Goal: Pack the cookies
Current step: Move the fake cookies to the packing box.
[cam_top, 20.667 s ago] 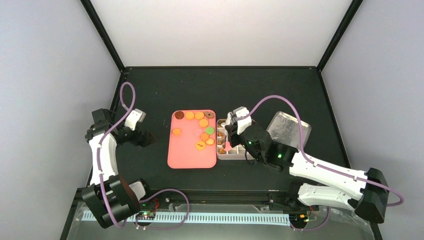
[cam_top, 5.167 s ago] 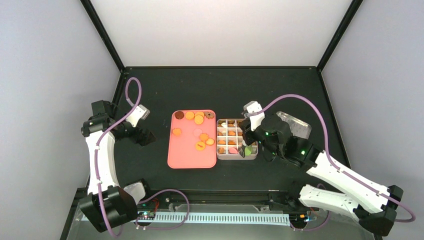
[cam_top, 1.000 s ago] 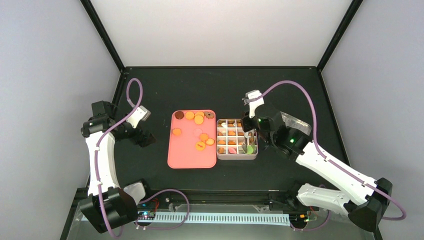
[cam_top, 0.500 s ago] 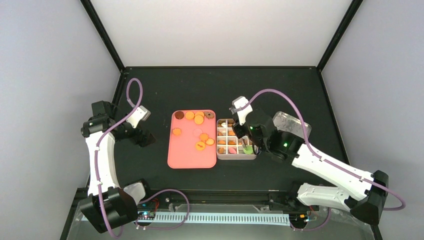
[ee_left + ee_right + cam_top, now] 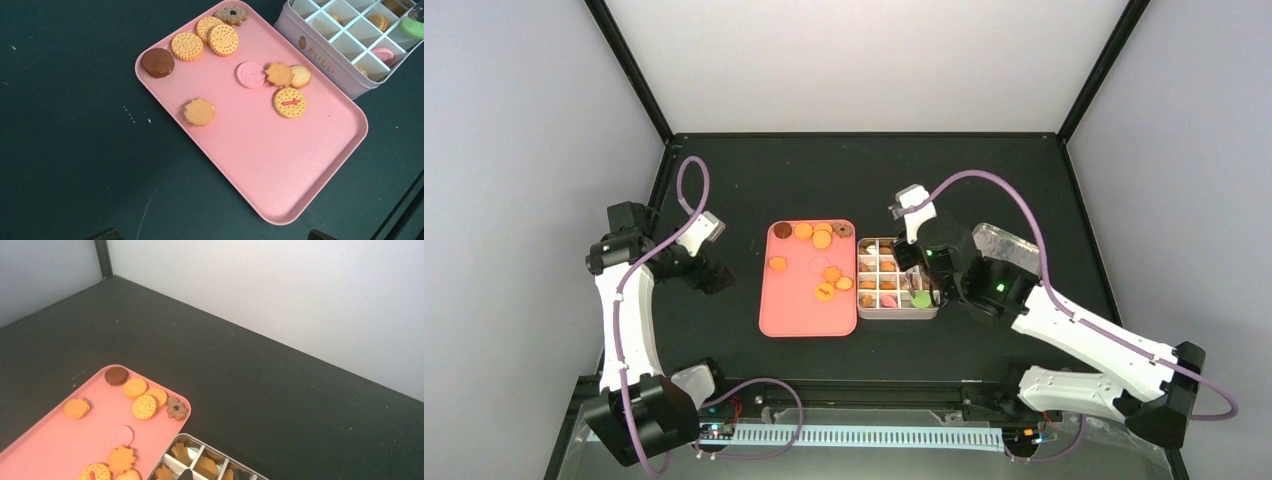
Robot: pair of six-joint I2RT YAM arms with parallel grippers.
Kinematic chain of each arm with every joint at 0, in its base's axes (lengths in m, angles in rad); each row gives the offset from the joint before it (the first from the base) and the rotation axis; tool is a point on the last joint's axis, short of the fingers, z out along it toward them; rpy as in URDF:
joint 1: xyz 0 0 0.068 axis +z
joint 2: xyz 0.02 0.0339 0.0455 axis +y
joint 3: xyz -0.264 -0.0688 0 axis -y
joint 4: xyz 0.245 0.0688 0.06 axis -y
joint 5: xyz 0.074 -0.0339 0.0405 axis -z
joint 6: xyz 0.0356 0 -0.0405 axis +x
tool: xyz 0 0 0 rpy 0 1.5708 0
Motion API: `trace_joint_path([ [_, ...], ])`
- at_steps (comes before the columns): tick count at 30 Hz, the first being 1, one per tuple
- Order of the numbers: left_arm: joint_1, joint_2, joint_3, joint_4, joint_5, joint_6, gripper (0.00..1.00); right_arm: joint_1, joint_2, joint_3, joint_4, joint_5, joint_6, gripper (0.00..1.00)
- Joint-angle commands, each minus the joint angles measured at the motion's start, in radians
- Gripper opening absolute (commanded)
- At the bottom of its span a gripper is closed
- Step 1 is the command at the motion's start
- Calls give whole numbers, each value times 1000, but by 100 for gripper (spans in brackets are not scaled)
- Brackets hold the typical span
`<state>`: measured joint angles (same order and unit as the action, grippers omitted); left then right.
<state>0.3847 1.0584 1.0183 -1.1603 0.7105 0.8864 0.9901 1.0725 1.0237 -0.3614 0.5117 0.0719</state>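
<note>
Ten cookies [image 5: 223,40] lie loose on a pink tray [image 5: 280,165] at the middle of the top view. Most of them sit in the tray's upper half. In the left wrist view a dark brown round one [image 5: 157,62] sits near the tray's upper left corner. To its right run three orange rounds, two of them overlapping, and then a brown flower-shaped one with a hole [image 5: 230,15] at the top edge. Lower down, a pink round [image 5: 250,75], an orange leaf-shaped one and a pale round touch in a short row. An orange round with a red mark [image 5: 289,102] lies just below them. One orange scalloped cookie [image 5: 199,112] lies alone near the tray's left edge.

More cookies are packed in a pale divided box [image 5: 320,55] just to the right of the tray. Several of its cells hold orange ones. A pink one [image 5: 382,52] and a green one [image 5: 414,27] lie in cells of the box's bottom row in the top view.

The right pincer [image 5: 211,473] hangs over the box. Only its two dark tips show at the bottom edge of its wrist view, with a narrow gap and nothing seen between them. The left pincer [image 5: 712,276] is off to the left of the tray, well apart from it. Its tips are barely in its wrist view and stand wide apart, holding nothing.

A silvery lid [image 5: 1009,250] lies right of the box, partly under the right arm. Everything rests on a black counter [image 5: 824,180].
</note>
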Motion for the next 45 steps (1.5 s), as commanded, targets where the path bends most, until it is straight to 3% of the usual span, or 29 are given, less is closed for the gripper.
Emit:
trace_joint_path([
  [1,-4,-5,20,-18,13,8,99,-25,-38,27,-51,46,94,6],
  [10,-4,-9,9,-12,11,14,99,-105,-87,-48,-105,48,280,5],
  [22,-4,-9,8,-14,1,16,99,-114,-76,-97,-112,113,325,3],
  [33,-4,-9,7,-10,15,13,99,-105,25,-19,-63,-14,207,2],
  [45,-10,-15,-10,-7,89,11,99,-15,91,9,-43,-23,87,3],
])
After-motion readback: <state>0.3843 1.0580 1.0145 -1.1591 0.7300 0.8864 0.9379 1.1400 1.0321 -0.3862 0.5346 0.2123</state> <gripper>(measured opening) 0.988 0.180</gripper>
